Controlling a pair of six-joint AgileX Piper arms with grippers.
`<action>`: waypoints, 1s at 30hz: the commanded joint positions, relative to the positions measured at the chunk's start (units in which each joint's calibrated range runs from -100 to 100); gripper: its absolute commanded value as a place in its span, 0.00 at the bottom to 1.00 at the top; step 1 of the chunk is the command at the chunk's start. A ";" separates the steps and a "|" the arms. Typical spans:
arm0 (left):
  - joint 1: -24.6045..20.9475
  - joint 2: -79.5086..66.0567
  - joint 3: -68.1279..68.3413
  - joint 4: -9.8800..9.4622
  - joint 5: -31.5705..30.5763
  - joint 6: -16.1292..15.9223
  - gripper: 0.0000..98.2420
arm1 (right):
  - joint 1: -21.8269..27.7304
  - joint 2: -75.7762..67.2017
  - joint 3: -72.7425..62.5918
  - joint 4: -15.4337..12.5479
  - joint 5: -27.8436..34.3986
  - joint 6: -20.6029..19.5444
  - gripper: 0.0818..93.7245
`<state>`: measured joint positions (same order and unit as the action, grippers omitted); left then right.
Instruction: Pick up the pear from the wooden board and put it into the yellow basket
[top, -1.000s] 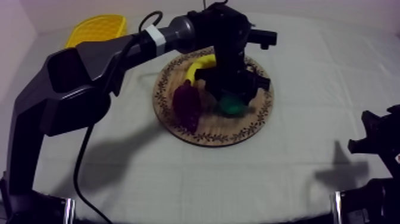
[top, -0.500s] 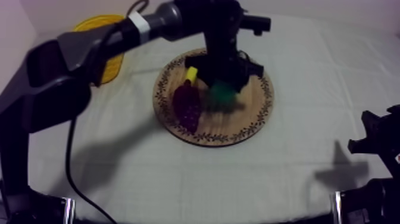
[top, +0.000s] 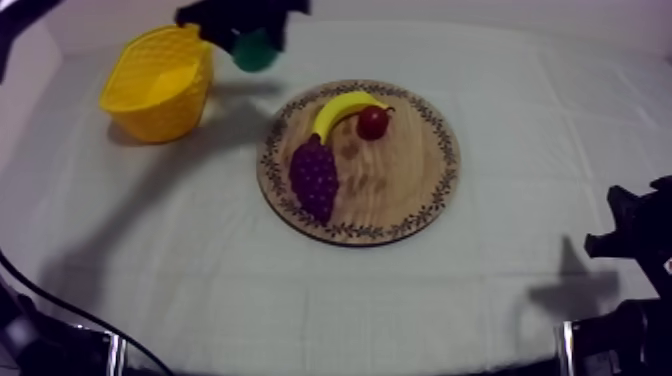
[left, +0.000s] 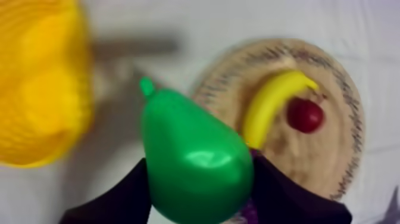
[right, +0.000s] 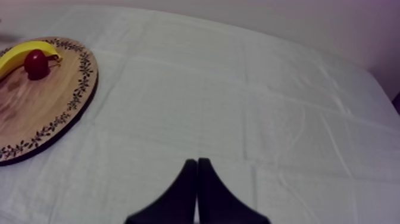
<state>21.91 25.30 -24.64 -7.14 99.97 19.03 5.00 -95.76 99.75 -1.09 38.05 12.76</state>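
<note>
As fingers (left: 116, 201) clasp pear (left: 193, 161), basket (left: 36, 89) neighbours.

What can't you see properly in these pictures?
Left wrist view: grapes almost hidden behind the pear and black fingers.
Left wrist view: yellow basket blurred, cut off by the edge.
Top view: left gripper cut off by the upper edge.
Right wrist view: wooden board cut off by the edge.

pear (left: 193, 167): glossy green
basket (top: 165, 100): yellow — lattice weave, it seems
board (top: 400, 185): tan wood — dark leafy rim
grapes (top: 314, 178): purple
banana (top: 340, 108): yellow
</note>
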 joint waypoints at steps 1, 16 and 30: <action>-3.97 -2.98 1.45 -0.66 -0.05 -1.01 0.50 | -0.02 0.01 0.03 -0.01 0.01 0.01 0.00; -14.95 -1.23 5.52 -2.89 -0.12 -3.52 0.49 | -0.02 0.01 0.03 -0.01 0.01 0.01 0.00; -18.30 12.59 0.04 -0.61 -4.42 -4.86 0.51 | -0.02 0.01 0.03 -0.01 0.01 0.01 0.00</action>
<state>3.64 36.60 -24.40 -7.80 95.89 14.19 5.00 -95.76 99.75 -1.09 38.05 12.72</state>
